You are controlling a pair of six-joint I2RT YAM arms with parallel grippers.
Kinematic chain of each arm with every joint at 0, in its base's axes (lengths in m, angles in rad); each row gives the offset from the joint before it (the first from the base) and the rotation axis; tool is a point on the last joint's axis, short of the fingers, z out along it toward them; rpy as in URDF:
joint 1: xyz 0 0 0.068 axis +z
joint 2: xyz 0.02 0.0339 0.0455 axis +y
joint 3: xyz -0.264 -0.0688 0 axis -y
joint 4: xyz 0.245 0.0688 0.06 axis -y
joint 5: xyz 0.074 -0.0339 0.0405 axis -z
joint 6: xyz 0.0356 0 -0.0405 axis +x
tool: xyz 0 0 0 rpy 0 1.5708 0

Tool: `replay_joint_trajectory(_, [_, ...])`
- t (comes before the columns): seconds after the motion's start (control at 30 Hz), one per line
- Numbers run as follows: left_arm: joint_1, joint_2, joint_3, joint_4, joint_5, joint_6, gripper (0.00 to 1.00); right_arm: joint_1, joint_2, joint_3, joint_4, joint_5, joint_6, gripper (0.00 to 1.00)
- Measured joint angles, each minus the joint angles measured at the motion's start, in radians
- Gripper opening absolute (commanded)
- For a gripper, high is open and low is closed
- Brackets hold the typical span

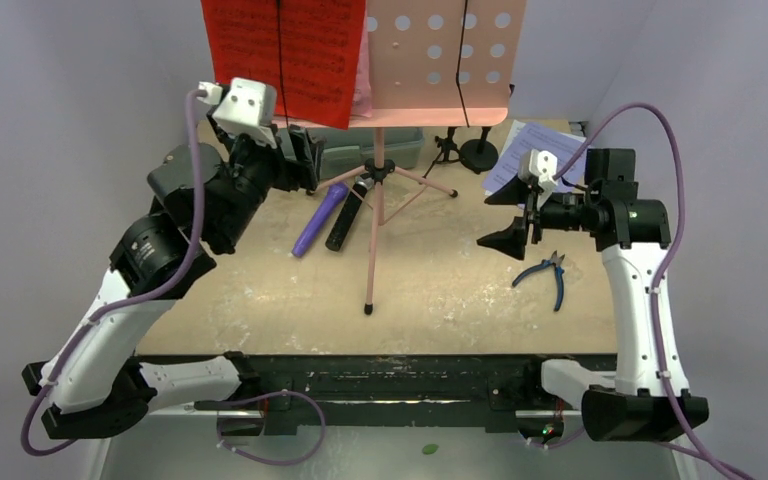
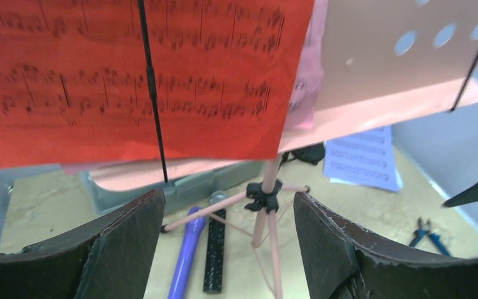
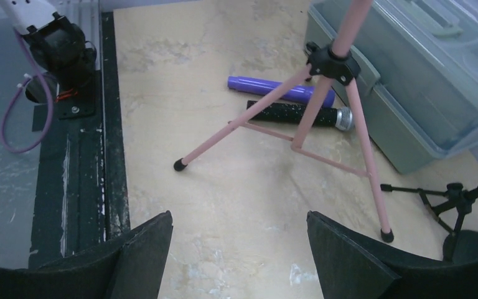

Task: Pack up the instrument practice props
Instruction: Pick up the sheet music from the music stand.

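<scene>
Matte black fingers (image 2: 124,249), scuffed along their edges, belong to my left gripper (image 2: 227,198); they stand wide apart with nothing between them, raised just below the lower edge of the red sheet-music page (image 2: 131,81). My right gripper (image 3: 238,218) is spread as well and empty, hanging over the mottled beige table (image 1: 440,300).

Blue-handled pliers (image 1: 552,278) lie flat near my right arm. Toward the middle stands the pink metal tripod (image 1: 374,220), thin tubular legs splayed from a black plastic hub, each ending in a small black foot. Between its legs two microphones lie side by side, touching or nearly so: a smooth purple microphone (image 1: 318,222) and a rough, speckled black microphone (image 3: 299,115) with a silver head.

Behind them sits a grey-green plastic case (image 3: 411,93), boxy and translucent. To its right are small black mic mounts (image 1: 447,148), one on spindly legs, one on a round base, beside a lavender sheet-music page (image 1: 530,150) lying flat on a white one.

Highest and farthest, the perforated pink tray (image 1: 440,55) carries the red page under a thin black retaining wire (image 2: 152,93).
</scene>
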Motion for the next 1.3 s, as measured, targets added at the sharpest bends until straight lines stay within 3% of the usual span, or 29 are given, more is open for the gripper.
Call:
replay_joint_trajectory(0.2, [0.000, -0.084, -0.230, 0.056, -0.031, 0.005, 0.74, 0.241, 0.030, 0.164, -0.005, 0.096, 0.059, 0.84])
replay_joint_trajectory(0.4, [0.000, -0.266, -0.442, 0.120, -0.034, -0.044, 0.75, 0.510, 0.137, 0.391, 0.018, 0.255, 0.168, 0.87])
replay_joint_trajectory(0.53, [0.000, -0.353, -0.553, 0.171, -0.038, -0.089, 0.75, 0.626, 0.227, 0.575, 0.047, 0.338, 0.217, 0.98])
replay_joint_trajectory(0.87, [0.000, -0.385, -0.844, 0.265, -0.031, -0.160, 0.76, 0.710, 0.374, 0.742, 0.311, 0.385, 0.444, 0.99])
replay_joint_trajectory(1.3, [0.000, -0.519, -0.973, 0.323, -0.050, -0.169, 0.77, 0.788, 0.470, 0.740, 0.591, 0.522, 0.670, 0.98])
